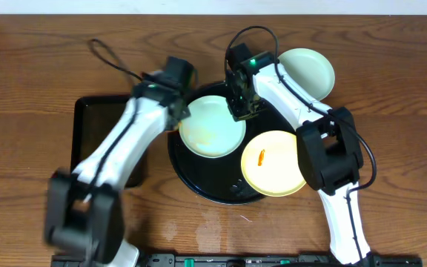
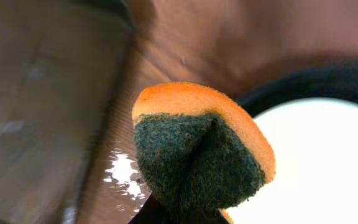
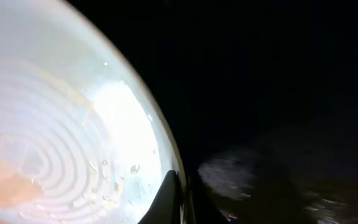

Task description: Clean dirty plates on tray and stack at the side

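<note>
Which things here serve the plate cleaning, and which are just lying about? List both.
For the job:
- round black tray
- mint plate on the tray
- yellow plate with an orange smear
- mint plate beside the tray
- sponge

Lying about:
- rectangular black tray

A round black tray (image 1: 199, 180) sits mid-surface on the brown wooden surface (image 1: 35, 59). A mint-green plate (image 1: 210, 130) lies on its far left part. A pale yellow plate (image 1: 276, 167) with a small orange smear (image 1: 262, 156) lies over its right rim. A second mint-green plate (image 1: 310, 72) rests off the tray, far right. A rectangular black tray (image 1: 95, 122) lies to the left. The blurred left pincer (image 1: 181, 111) is at the first plate's left edge, and the right pincer (image 1: 242, 110) is at its far right edge.
</note>
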`<state>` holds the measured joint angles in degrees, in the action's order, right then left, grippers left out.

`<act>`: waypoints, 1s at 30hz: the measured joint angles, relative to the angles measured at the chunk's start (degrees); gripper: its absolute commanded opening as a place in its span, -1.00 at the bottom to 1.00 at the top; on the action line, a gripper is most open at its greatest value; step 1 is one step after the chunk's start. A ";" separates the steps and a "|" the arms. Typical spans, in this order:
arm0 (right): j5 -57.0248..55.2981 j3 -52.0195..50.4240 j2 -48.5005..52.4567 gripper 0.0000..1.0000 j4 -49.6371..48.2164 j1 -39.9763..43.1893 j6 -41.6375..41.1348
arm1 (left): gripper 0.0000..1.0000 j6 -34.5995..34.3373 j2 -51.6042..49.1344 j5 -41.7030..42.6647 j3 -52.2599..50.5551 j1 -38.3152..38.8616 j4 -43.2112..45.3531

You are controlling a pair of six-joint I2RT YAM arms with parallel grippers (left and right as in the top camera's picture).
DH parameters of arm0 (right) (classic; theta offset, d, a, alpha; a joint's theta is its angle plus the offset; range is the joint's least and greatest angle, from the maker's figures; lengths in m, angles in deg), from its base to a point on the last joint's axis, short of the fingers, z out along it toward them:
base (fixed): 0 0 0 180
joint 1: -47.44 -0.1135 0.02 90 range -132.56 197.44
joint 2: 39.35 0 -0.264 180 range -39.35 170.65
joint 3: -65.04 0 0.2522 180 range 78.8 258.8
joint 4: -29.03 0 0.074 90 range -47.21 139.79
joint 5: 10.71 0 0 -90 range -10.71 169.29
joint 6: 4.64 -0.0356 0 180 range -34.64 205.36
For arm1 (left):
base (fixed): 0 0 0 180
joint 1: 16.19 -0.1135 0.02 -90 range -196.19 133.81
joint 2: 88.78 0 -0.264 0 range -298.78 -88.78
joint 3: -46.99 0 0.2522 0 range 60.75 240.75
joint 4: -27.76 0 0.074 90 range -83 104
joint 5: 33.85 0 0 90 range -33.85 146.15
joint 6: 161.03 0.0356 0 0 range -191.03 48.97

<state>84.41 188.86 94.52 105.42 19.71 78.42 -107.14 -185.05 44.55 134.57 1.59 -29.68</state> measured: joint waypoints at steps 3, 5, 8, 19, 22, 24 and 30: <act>-3.37 0.00 -2.01 -0.97 -0.55 0.00 1.14 | -0.85 0.09 7.26 -0.83 0.15 -2.14 -1.88; -5.92 0.00 -4.04 -0.98 -1.03 -0.11 1.84 | -0.85 0.13 10.73 -1.14 0.28 -4.37 -3.21; -10.45 0.00 -7.85 -0.97 -2.38 -0.70 3.26 | -0.85 0.13 13.40 -1.53 0.48 -8.66 -5.46; -37.92 0.02 -16.68 -0.98 -7.08 -10.38 15.02 | -0.85 0.15 13.22 -1.16 -0.48 -22.82 -9.90; -46.95 0.02 -16.90 -0.98 -10.54 -14.27 21.27 | -0.85 0.13 13.20 -0.70 -0.90 -25.29 -9.94; -51.67 0.02 -16.90 -0.98 -12.61 -16.50 25.70 | -0.85 0.15 13.22 -0.55 -0.98 -26.32 -9.94; -60.06 0.02 -16.90 -0.98 -17.53 -21.29 38.07 | -0.85 1.46 13.22 0.85 -1.03 -26.95 -10.19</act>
<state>24.35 188.89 77.62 87.89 -1.58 116.50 -105.68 -171.82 45.40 133.55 -25.36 -39.87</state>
